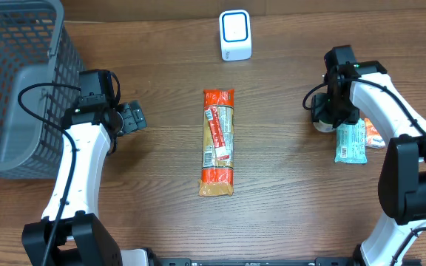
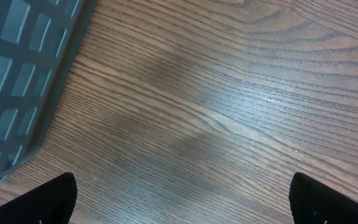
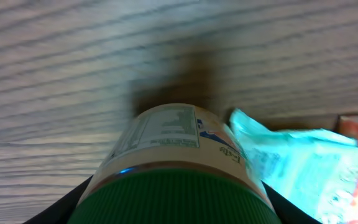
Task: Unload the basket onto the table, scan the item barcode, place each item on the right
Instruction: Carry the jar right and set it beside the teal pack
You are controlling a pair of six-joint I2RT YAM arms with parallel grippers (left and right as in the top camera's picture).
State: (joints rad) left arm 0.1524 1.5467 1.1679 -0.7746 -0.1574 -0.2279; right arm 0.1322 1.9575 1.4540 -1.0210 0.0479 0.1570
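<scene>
Step in hand: item set-down; right claw (image 3: pixel 174 214) pinches the green-lidded jar (image 3: pixel 166 140), seated between its jaws, a teal packet (image 3: pixel 297 168) just beside; left claw (image 2: pixel 179 202) spread, idle; next move, judged: open the right claw and let go of the jar on the table; the scanner (image 1: pixel 235 35) is well forward-left of the claw.

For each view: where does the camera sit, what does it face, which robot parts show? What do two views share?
Overhead: above the table, facing down; both arms, basket, scanner, orange packet.
Left wrist: faces wood by the basket; open jaws' tips show.
Right wrist: faces a green-lidded jar between its jaws.
Shared: teal packet, overhead and right wrist.
</scene>
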